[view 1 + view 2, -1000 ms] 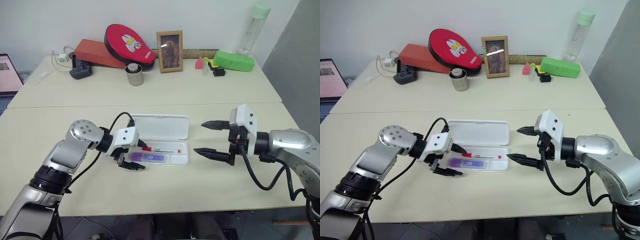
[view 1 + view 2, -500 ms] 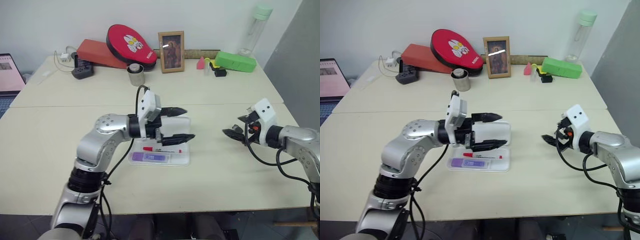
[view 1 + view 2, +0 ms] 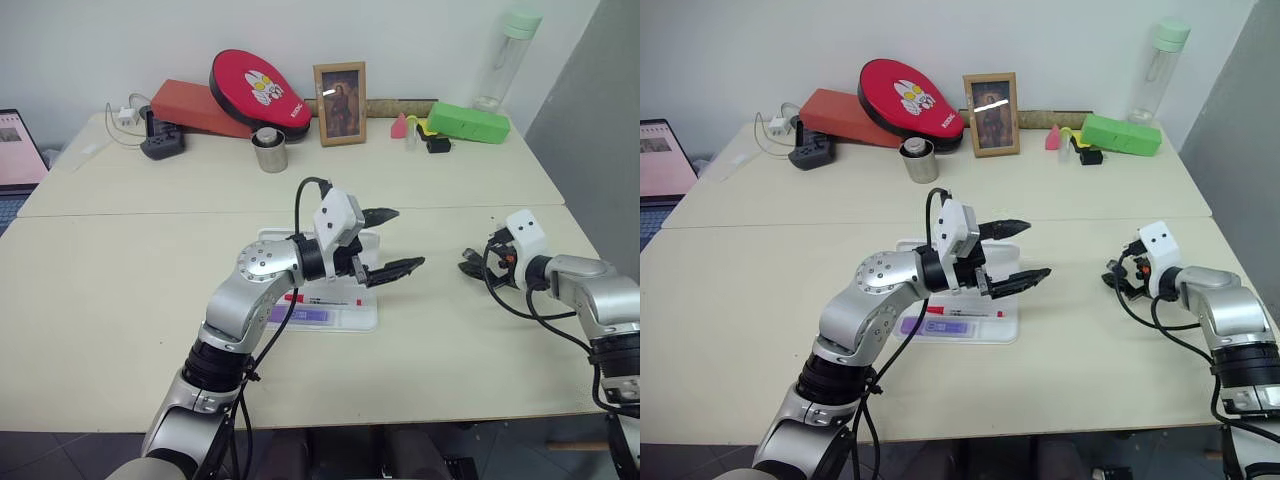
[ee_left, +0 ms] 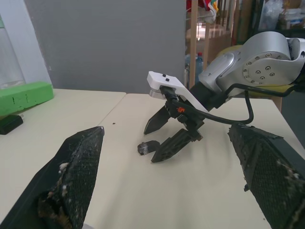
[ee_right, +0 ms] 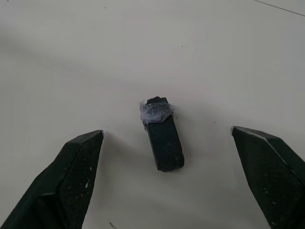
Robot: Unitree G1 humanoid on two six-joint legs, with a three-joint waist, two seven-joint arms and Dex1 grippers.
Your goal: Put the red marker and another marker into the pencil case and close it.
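Note:
The white pencil case (image 3: 368,305) lies open at the table's middle, lid flat behind the tray. In the tray lie the red marker (image 3: 962,312) and, in front of it, the purple marker (image 3: 940,327). My left gripper (image 3: 405,238) hovers above the case's right end, pointing right, open and empty. Far right, my right gripper (image 3: 1110,280) is open and low over the table, its fingers (image 5: 71,181) either side of a small black piece (image 5: 164,145) with tape on one end. The left wrist view shows that gripper (image 4: 149,146) beside the same piece.
Along the back stand a green box (image 3: 468,122), a clear bottle (image 3: 505,55), a photo frame (image 3: 340,88), a metal cup (image 3: 268,150) and a red padded case (image 3: 258,88). A laptop (image 3: 15,150) sits at the left edge.
My left gripper rose from the case's front left and swung right, above the case. My right gripper moved right and down to the small black piece.

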